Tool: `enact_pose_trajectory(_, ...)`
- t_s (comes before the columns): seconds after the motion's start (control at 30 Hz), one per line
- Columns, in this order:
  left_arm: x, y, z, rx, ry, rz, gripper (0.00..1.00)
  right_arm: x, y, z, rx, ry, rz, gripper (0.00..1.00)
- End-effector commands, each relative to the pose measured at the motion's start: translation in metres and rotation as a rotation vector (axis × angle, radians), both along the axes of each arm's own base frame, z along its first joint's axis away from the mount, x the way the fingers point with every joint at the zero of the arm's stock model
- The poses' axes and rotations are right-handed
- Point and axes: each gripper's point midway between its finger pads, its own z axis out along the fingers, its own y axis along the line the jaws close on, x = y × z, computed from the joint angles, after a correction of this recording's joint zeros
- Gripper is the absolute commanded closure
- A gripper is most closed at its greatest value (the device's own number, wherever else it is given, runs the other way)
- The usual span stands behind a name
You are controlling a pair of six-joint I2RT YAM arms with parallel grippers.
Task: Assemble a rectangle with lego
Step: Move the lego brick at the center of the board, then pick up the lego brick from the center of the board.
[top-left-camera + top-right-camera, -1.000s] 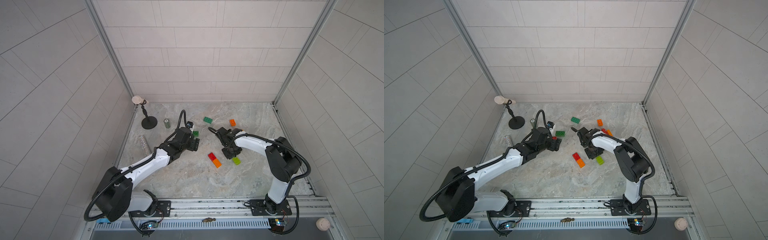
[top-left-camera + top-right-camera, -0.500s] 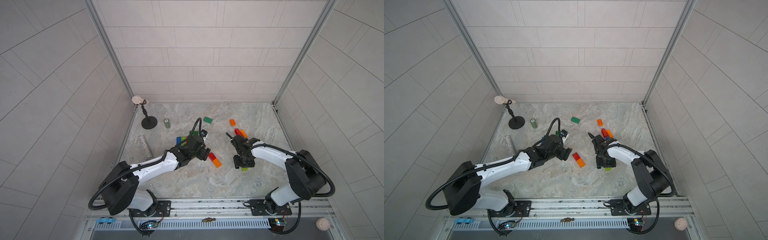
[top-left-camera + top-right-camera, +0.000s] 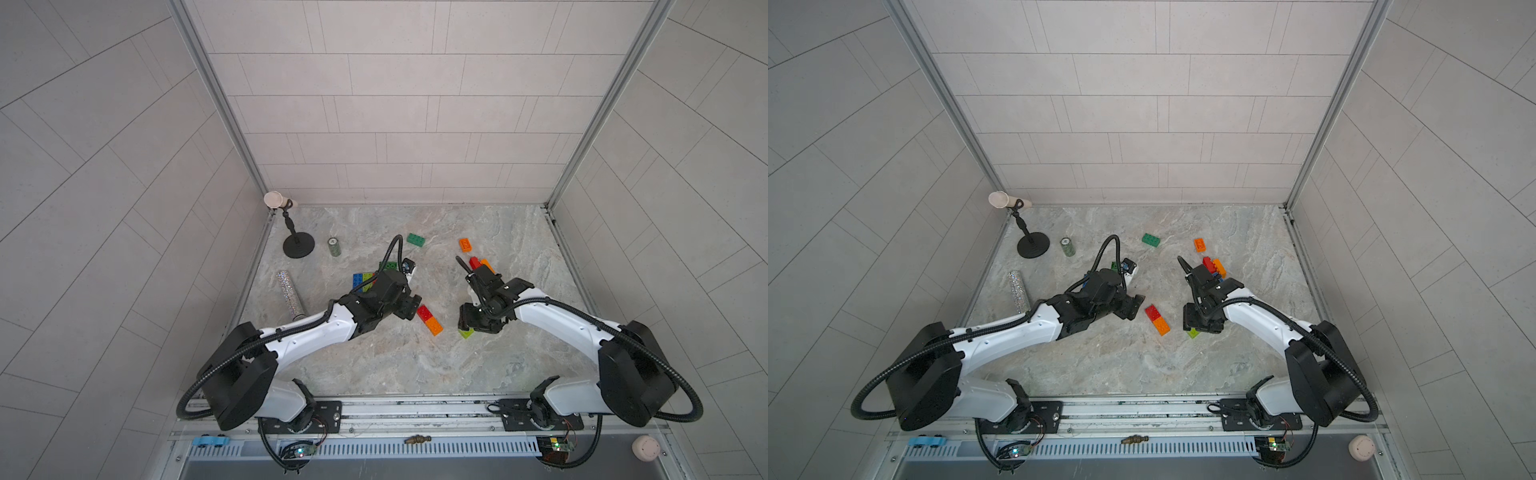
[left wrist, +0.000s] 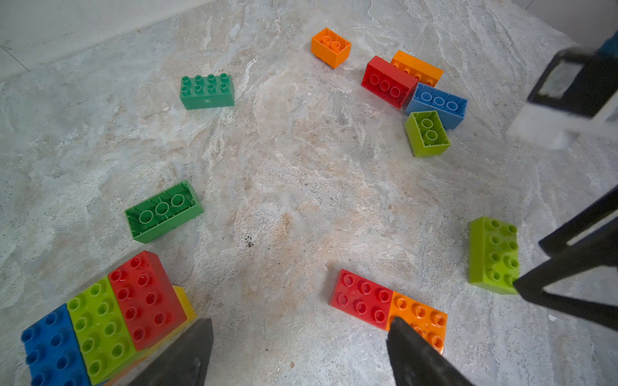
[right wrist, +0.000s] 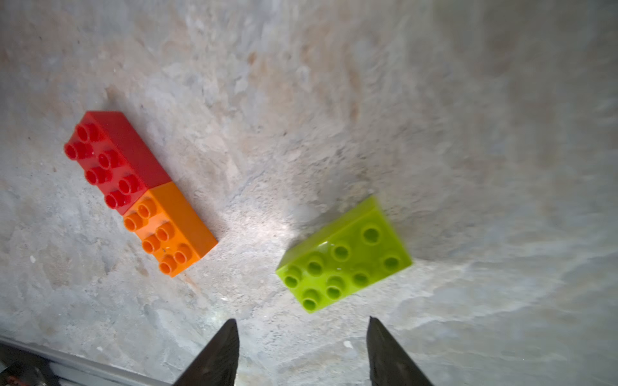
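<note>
Two robot arms flank a red-and-orange pair [image 3: 429,319] of lego bricks lying end to end, studs up, in the middle of the marble-patterned table [image 3: 374,365]. The left gripper [image 4: 301,320] hangs just beside the pair on the left arm's side, jaws spread wide with nothing between them. In the left wrist view one finger [image 4: 411,347] overlaps the orange half's corner, and whether it touches cannot be told. On the pair's other side the right gripper [image 5: 301,319] hovers with jaws parted and empty. A lime brick [image 5: 344,255] lies studs up on the table just ahead of its fingertips, near the pair but apart from it. Behind the left gripper, away from the pair, sits a three-colour block [image 4: 100,320] of blue, lime and red bricks side by side, with yellow showing beneath. Farther from the pair, toward the back wall, lie a dark green brick [image 4: 206,92] studs up, a second green brick [image 4: 164,212] upside down, a lone orange brick [image 4: 331,46], and a huddle of tipped bricks [image 4: 414,97] in red, orange, blue and lime. A green can [image 3: 334,247] and a glittery tube [image 3: 291,293] rest well apart from the pair, toward the left wall.
</note>
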Motion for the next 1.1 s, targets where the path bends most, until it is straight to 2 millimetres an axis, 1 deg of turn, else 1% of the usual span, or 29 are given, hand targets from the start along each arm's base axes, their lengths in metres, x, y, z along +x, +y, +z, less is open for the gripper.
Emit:
enact_pose_trajectory(0.0, -0.001, 0.002, 0.004, -0.010, -0.023, -0.001, 0.14, -0.008, -0.038, 0.012, -0.205, 0.002, 0.111, 0.33)
enact_pose_trajectory(0.07, -0.001, 0.001, 0.002, -0.009, -0.020, -0.006, 0.14, -0.005, -0.030, 0.012, -0.192, 0.010, 0.224, 0.29)
enact_pose_trajectory(0.17, -0.001, 0.001, 0.004, -0.006, -0.022, -0.008, 0.14, 0.001, -0.027, 0.004, -0.226, 0.045, 0.312, 0.26)
enact_pose_trajectory(0.33, -0.002, 0.010, 0.007, -0.009, -0.035, 0.022, 0.14, 0.011, -0.018, -0.005, -0.256, 0.055, 0.411, 0.18)
enact_pose_trajectory(0.43, -0.003, 0.012, 0.004, -0.007, -0.036, 0.024, 0.14, 0.016, -0.014, -0.010, -0.278, 0.058, 0.459, 0.17)
enact_pose_trajectory(0.63, -0.002, 0.011, 0.003, -0.010, -0.032, 0.024, 0.14, 0.014, -0.001, -0.025, -0.254, 0.103, 0.516, 0.17)
enact_pose_trajectory(0.8, -0.002, 0.011, 0.001, -0.002, -0.030, 0.016, 0.14, 0.011, 0.001, -0.037, -0.250, 0.138, 0.523, 0.19)
enact_pose_trajectory(1.07, -0.002, 0.011, 0.000, 0.002, -0.029, 0.012, 0.14, 0.001, 0.003, -0.036, -0.227, 0.153, 0.514, 0.26)
